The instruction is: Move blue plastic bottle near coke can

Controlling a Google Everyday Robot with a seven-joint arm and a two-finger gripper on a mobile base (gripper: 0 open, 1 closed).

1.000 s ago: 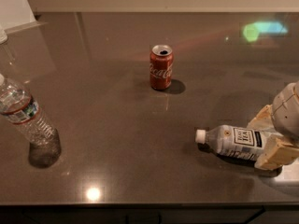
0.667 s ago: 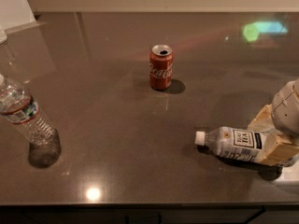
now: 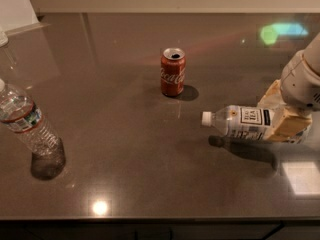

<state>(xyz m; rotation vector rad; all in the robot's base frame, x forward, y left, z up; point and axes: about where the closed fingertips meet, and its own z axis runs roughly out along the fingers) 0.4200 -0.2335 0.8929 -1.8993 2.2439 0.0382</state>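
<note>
The blue plastic bottle [image 3: 241, 122] is pale with a white cap and a white "TEA" label. It hangs on its side above the dark table, cap pointing left, with its shadow on the table below it. My gripper [image 3: 281, 115] at the right edge is shut on the bottle's base end, with tan fingers [image 3: 291, 124] on either side of it. The red coke can [image 3: 173, 72] stands upright near the table's middle, to the upper left of the bottle and apart from it.
A clear ribbed water bottle [image 3: 27, 124] with a red-and-blue label stands at the left on the table [image 3: 115, 134]. The table's front edge runs along the bottom. A wall lies behind the far edge.
The bottle has been lifted off the table and carried a little up and back by the gripper; its shadow now shows beneath it. The can and water bottle have not moved.
</note>
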